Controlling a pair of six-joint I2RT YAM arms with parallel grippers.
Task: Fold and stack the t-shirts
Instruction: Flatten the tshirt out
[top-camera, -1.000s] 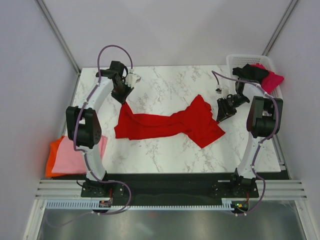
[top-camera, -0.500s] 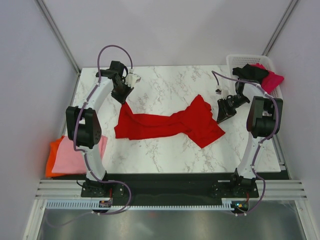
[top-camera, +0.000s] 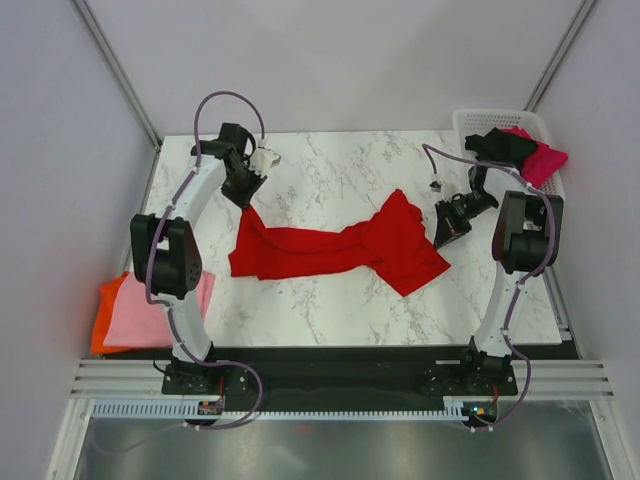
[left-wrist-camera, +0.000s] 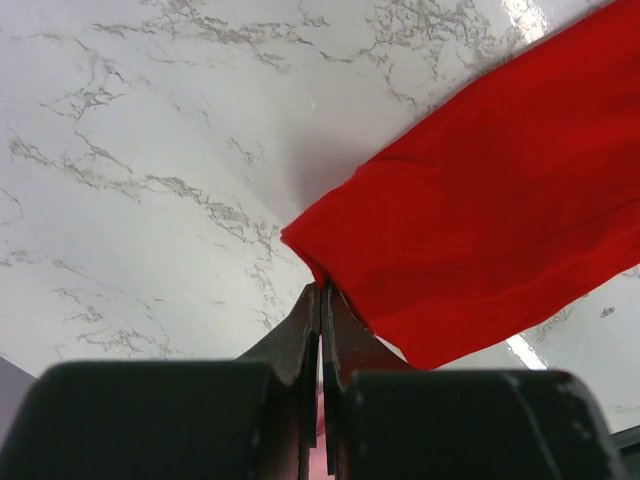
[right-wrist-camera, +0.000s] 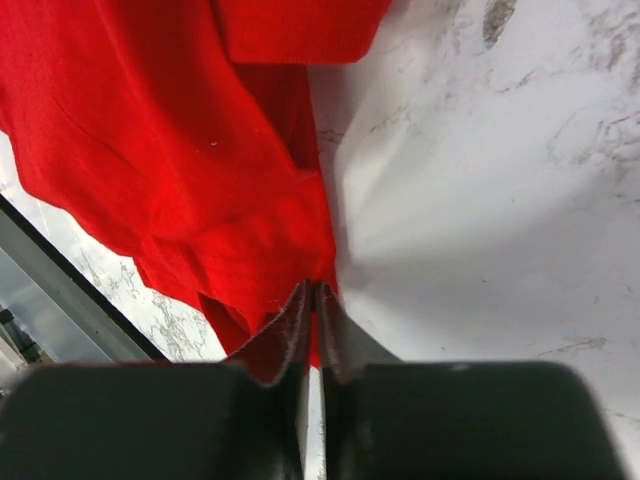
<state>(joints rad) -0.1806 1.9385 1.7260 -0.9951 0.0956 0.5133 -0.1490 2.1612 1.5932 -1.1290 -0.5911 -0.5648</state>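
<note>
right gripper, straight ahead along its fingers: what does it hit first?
The red t-shirt: the right gripper points at its edge, fingers closing on the cloth.

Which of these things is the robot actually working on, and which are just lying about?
Job: bright red cloth t-shirt.
Lying about: light pink cloth t-shirt lying on orange cloth t-shirt; black cloth t-shirt and magenta cloth t-shirt; white plastic lattice basket holding those last two; white marble-patterned table.

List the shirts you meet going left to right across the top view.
orange shirt → pink shirt → red shirt → black shirt → magenta shirt
</note>
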